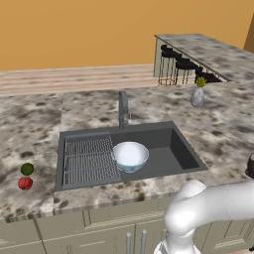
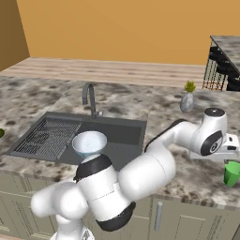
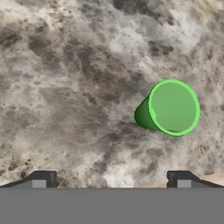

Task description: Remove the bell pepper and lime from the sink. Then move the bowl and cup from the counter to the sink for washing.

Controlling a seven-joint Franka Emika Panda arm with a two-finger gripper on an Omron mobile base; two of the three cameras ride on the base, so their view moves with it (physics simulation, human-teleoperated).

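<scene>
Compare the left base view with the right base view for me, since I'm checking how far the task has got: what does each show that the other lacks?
Left base view alone: the bell pepper and, fully, the lime, both on the counter left of the sink.

Right base view alone: the cup upright on the counter, and the hand above it.

Both: the bowl in the sink, the faucet, the vase.

White arm (image 2: pixel 154 164) bent far right, end effector (image 3: pixel 111 179) open, facing downward

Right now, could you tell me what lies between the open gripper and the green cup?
Only bare speckled counter: in the hand view the gripper hangs above it, the green cup standing ahead, untouched.
</scene>
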